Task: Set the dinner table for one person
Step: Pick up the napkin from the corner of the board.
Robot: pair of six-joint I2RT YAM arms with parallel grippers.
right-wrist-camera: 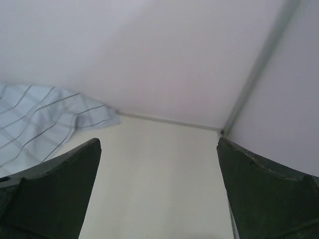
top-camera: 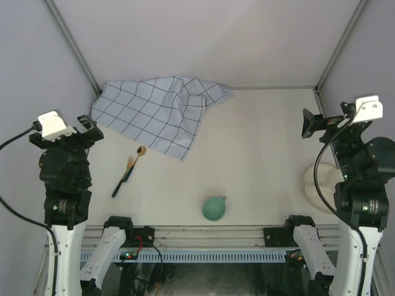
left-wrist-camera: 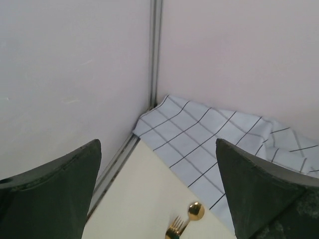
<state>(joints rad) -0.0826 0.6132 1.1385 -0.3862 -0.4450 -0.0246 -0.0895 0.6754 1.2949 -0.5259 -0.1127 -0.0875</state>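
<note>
The left hand [left-wrist-camera: 159, 169] hangs wide open with nothing between its dark fingers [left-wrist-camera: 50, 194], raised above the left side of the table [top-camera: 265, 142] and aimed at the far-left corner. The right hand [right-wrist-camera: 158, 169] is just as wide and just as empty, held high on the right side and facing the far wall.

The table is the plain cream surface spread between and beyond both arms. It looks rigid, flat and matte, so it is likely something to set things down on, not something to grasp, and it should give things a steady seat.

Nearest the left hand lie a fork [top-camera: 131, 163] and a spoon [top-camera: 141, 150], side by side, their gold heads pointing at the checked cloth [top-camera: 154, 114]. They look thin, light and probably slippery, and the dark handles seem the better hold. The cloth is crumpled in the far-left corner. It is soft and limp, best pinched at a free corner or edge.

A teal bowl [top-camera: 214, 208] sits near the front edge, probably hard and breakable, so the rim would suit. A cream item [top-camera: 313, 185] is half hidden behind the right arm.
</note>
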